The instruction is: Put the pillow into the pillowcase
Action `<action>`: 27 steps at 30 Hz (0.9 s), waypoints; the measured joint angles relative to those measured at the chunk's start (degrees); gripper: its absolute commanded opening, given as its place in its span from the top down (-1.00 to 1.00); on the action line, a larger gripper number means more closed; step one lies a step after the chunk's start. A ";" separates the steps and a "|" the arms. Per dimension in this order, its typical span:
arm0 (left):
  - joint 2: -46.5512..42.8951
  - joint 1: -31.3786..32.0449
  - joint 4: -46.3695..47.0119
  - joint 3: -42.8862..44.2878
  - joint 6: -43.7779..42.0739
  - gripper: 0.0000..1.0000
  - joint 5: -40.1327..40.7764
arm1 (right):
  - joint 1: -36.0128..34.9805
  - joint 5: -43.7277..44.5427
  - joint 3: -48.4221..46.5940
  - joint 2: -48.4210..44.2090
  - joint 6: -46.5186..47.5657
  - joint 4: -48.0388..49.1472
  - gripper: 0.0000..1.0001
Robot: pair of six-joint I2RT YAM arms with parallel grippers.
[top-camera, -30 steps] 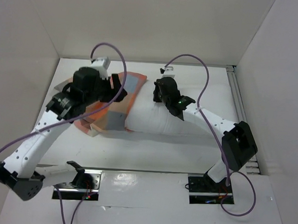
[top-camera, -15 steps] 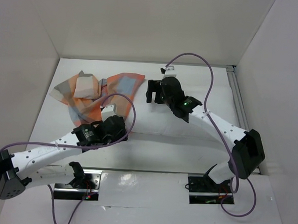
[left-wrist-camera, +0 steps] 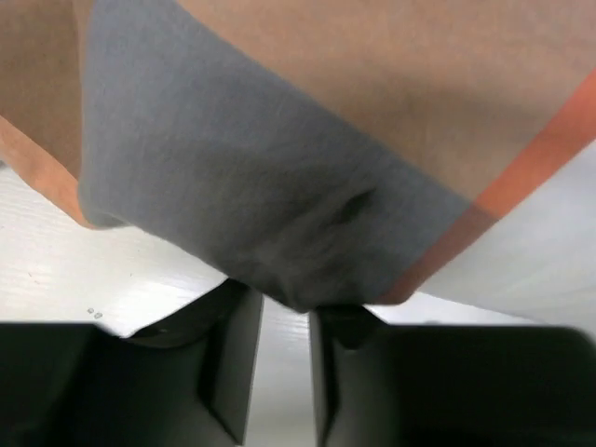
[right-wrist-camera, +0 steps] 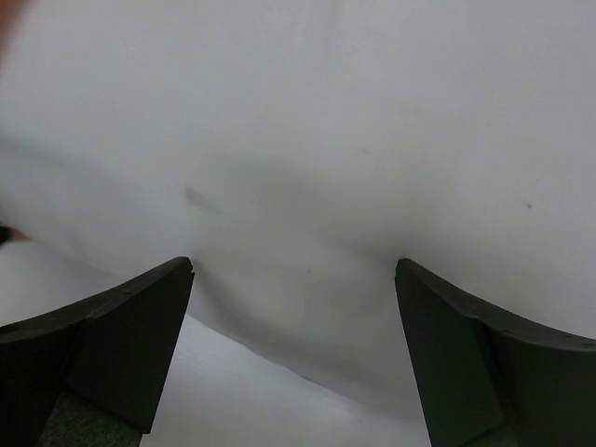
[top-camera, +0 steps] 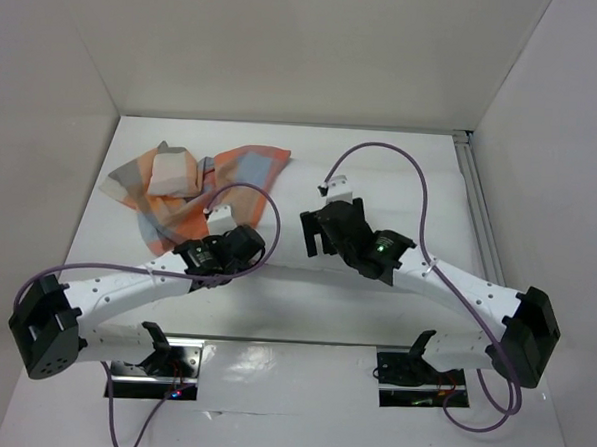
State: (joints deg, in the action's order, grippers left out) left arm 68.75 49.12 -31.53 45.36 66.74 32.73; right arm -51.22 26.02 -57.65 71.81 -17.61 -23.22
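The checked pillowcase lies crumpled at the back left, with a pale lump on its left part. The white pillow lies to its right, across the middle. My left gripper is at the pillowcase's near right edge. In the left wrist view, grey and orange pillowcase cloth hangs over the left gripper; its jaws stand narrowly apart, the cloth's edge at their tips. My right gripper is open at the pillow's near left side. In the right wrist view, the pillow fills the space beyond the wide right gripper.
White walls close the table at the back and on both sides. A metal rail runs along the right edge. Purple cables loop above both arms. The arm bases sit on plates at the near edge.
The left arm left the top of the pillowcase, dropped to its near right edge, and its jaws narrowed. The right gripper opened and slid towards me, down to the pillow's near side.
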 measured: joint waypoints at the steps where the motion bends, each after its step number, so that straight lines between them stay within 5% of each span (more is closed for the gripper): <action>1: 0.15 -0.50 0.26 0.07 -0.13 0.39 0.15 | 0.00 0.55 1.09 0.00 -0.20 -0.48 -0.91; 6: 1.05 -1.88 0.79 1.03 -0.57 1.00 0.46 | 0.02 3.23 2.34 1.01 -0.57 -0.33 -0.88; 8: 1.42 -2.10 0.96 1.60 -0.76 1.00 0.33 | 0.04 4.07 2.34 1.95 -0.57 0.15 -0.79; 10: 1.57 -2.14 1.55 1.90 -1.22 1.00 -0.50 | 0.04 4.44 2.43 3.28 -0.31 0.96 -0.34; 11: 1.64 -2.14 2.03 1.92 -1.95 1.00 -1.14 | 0.04 4.55 2.49 4.11 -0.15 1.53 0.30; 13: 1.73 -1.92 3.17 1.95 -2.99 1.00 -2.54 | 0.04 4.52 2.49 5.73 -0.09 2.60 0.93; 27: 7.82 10.29 7.61 15.15 -15.30 1.00 -13.81 | 0.96 0.85 -2.03 10.08 -0.17 5.66 1.00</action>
State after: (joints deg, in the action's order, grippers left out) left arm 76.58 59.42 -23.92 60.51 51.44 18.92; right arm -50.26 26.87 -59.68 81.89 -17.78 -17.56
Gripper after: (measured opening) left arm 0.036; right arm 0.022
